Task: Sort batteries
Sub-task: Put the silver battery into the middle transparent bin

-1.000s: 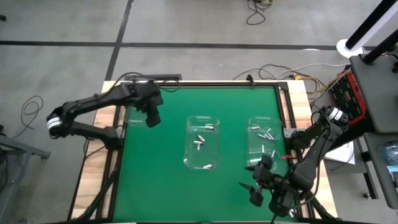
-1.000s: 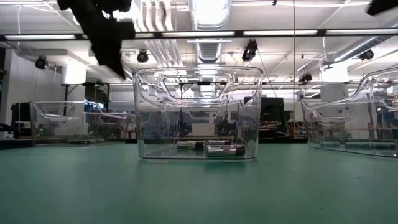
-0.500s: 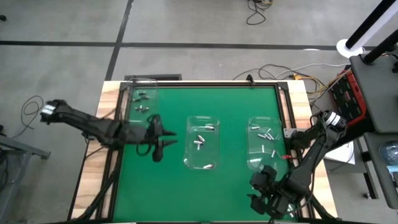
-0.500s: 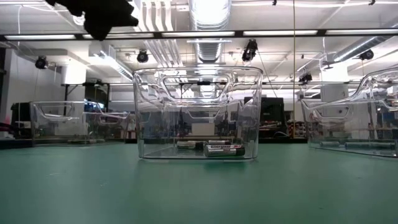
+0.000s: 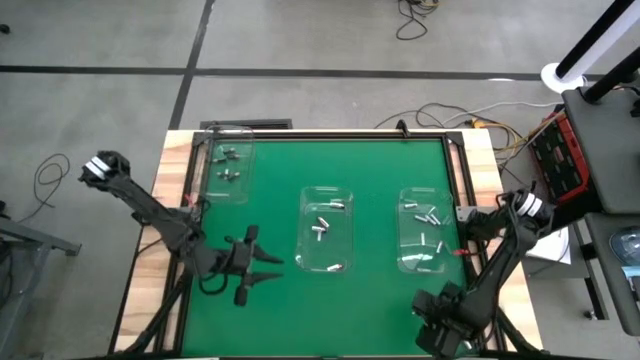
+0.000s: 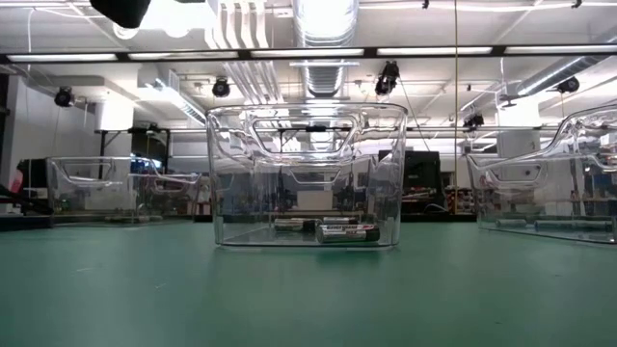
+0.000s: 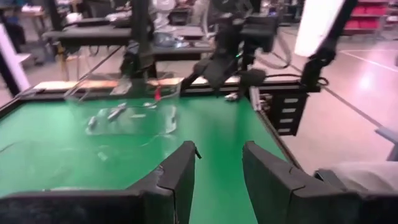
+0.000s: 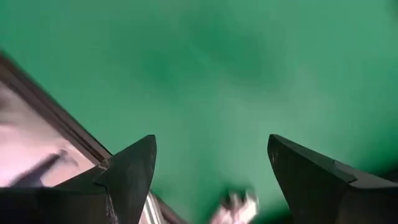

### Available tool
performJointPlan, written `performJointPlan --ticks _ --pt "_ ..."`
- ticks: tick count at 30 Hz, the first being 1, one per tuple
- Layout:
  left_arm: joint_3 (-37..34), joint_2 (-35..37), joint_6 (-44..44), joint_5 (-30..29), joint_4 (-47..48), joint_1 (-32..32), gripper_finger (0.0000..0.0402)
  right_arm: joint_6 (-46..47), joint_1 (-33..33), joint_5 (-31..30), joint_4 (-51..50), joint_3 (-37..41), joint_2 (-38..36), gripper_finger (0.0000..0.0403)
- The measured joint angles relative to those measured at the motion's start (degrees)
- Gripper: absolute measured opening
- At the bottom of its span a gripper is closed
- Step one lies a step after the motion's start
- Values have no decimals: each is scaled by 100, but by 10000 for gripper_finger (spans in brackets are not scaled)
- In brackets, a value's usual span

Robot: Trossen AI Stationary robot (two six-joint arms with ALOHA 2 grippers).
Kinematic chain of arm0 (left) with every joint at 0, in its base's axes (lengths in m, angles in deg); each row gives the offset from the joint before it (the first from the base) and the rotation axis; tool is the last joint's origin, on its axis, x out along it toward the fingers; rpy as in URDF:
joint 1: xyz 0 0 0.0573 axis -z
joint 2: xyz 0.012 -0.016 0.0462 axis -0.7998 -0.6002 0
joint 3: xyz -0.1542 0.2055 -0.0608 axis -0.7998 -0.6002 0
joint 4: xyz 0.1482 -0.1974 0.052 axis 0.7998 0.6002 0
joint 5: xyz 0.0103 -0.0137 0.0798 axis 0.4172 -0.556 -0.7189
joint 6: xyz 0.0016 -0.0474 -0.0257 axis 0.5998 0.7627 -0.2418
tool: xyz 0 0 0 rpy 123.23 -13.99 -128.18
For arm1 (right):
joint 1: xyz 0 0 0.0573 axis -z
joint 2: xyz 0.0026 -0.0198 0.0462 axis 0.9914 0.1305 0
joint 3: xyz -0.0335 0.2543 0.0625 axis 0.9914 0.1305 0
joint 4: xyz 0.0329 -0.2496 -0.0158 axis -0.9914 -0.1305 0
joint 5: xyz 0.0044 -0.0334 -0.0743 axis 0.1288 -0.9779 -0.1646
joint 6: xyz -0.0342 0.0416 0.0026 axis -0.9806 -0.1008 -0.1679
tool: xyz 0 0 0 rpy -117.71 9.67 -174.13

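The left gripper hangs over the bare green mat toward the near left part of the table, its two dark fingers spread apart with nothing between them. Its own wrist view shows the gap empty, with only mat beneath. The right gripper sits at the near right corner of the table, by the mat's edge; its fingers stand wide apart in the right wrist view and pinch nothing, with blurred green mat between them.

No brand, label or writing can be read on the bins or the batteries (the low view shows a dark band on one cell, but no legible text).

The batteries are small silvery-white cylinders lying on their sides in three clear bins. A few batteries rest in the far-left bin, at the mat's far left corner. Several more lie scattered in the centre bin; in the low view a couple of them lie on that bin's floor. Another group lies in the right bin, close to the mat's right edge. Both grippers are well apart from all three bins.
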Motion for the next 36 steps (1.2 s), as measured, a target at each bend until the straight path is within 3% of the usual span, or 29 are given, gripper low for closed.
performJointPlan --ticks 4,8,18,26,33,36 --pt "11 -609 -389 -8 -854 235 114 540 -17 997 302 125 207 283" --pt "227 -1392 -1162 -9 -1832 554 114 905 -94 1565 647 130 289 264" --pt "1197 -2780 -1976 11 -2219 1204 114 1662 -317 1686 836 133 286 222" --pt "1679 -2854 -2158 3 -1745 1484 114 1890 -446 1686 1038 284 286 212" --pt "1571 -2854 -2101 -22 -1719 1627 114 2048 -510 1683 1364 671 286 210" --pt "1567 -2854 -2050 -292 -1767 1652 114 2012 -499 1679 1376 686 286 210"
